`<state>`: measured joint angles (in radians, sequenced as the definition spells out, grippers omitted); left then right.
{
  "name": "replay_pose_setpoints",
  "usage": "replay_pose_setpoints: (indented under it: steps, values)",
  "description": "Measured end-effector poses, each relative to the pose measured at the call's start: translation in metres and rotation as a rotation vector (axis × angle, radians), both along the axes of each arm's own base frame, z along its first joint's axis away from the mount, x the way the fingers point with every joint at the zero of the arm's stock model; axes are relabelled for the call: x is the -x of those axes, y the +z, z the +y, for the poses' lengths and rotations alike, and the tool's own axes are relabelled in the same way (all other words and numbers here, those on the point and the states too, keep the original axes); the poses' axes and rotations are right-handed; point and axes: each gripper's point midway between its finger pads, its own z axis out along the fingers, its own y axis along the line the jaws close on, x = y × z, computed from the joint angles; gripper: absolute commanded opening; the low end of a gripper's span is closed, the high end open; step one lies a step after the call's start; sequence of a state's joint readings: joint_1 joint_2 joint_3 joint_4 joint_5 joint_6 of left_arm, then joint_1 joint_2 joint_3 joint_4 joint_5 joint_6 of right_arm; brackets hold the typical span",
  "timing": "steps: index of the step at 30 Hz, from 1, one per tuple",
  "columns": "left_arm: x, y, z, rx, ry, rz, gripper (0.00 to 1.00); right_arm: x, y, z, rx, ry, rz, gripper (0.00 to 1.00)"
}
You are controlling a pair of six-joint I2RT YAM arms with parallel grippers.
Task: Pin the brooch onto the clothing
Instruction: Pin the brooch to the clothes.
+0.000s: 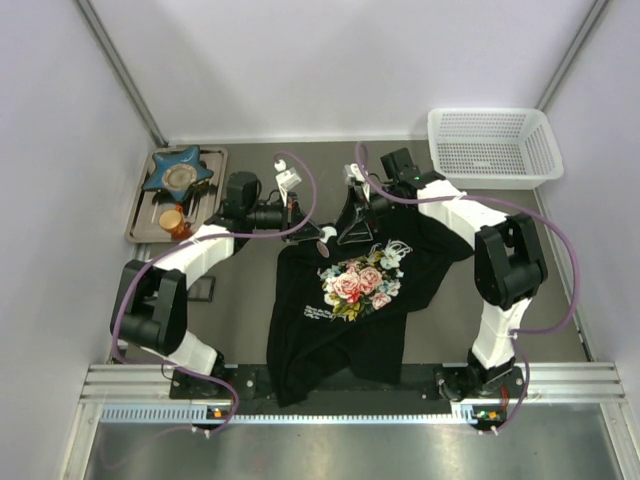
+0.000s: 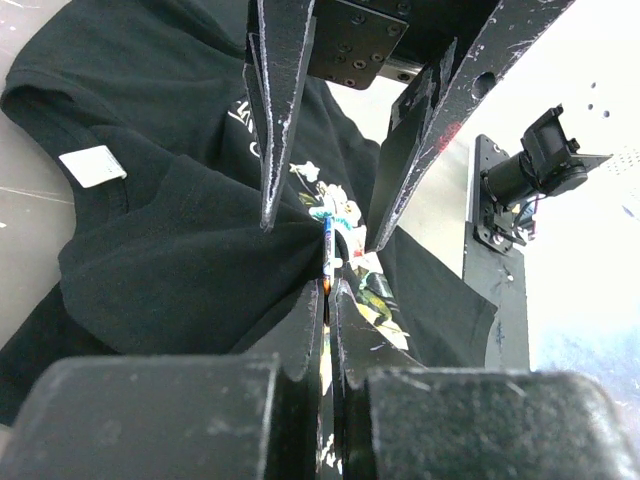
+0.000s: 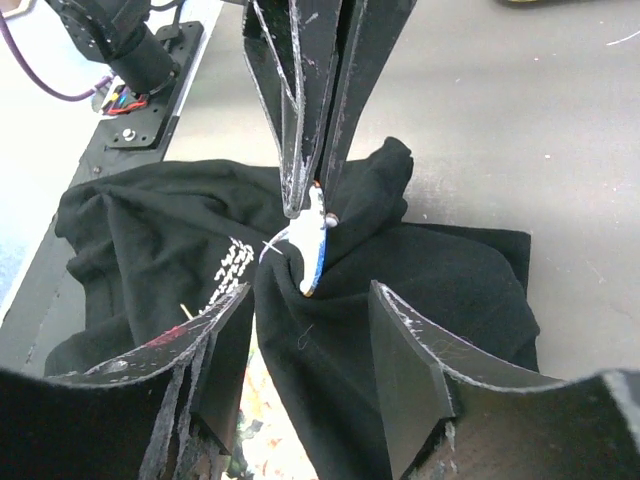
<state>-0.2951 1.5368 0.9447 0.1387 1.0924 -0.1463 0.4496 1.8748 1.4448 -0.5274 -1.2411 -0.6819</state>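
Two sets of fingers are met over a raised fold at the upper edge of the black T-shirt point(image 1: 300, 330), which is spread on the counter point(image 1: 520, 300). The left gripper point(image 3: 312, 205) is clamped narrow on the pale brooch point(image 3: 313, 245), held edge-on against the fold, while the right gripper point(image 2: 322, 237) is spread wide astride it. The fold is best kept taut and the brooch pressed squarely in. On the tray point(image 1: 140, 225), something round and brownish is seen in the blue star-shaped dish point(image 1: 160, 180); nothing is made out in the white basket point(image 1: 440, 150).
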Motion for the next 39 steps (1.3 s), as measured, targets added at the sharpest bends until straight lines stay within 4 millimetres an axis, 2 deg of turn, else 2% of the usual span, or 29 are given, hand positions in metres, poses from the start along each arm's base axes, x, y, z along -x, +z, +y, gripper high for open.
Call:
replay_pose_setpoints:
  steps: [4,12,17,29,39]
  values:
    - [0.001,-0.001,-0.001,0.006,-0.020,-0.007,0.00,0.005,0.004,0.002,-0.011,0.016,0.001,0.40]
    - [-0.001,0.003,-0.002,0.013,-0.034,-0.018,0.00,0.011,0.012,0.008,-0.025,0.041,0.011,0.32]
    - [0.001,0.005,-0.003,0.023,-0.051,-0.023,0.00,0.010,0.016,0.009,-0.024,0.036,0.017,0.20]
    - [0.000,0.005,-0.003,0.021,-0.045,-0.024,0.00,0.005,0.014,0.013,0.021,0.000,0.052,0.18]
    - [-0.016,-0.001,0.004,-0.015,0.043,-0.031,0.00,-0.016,0.007,0.023,0.144,-0.125,0.144,0.13]
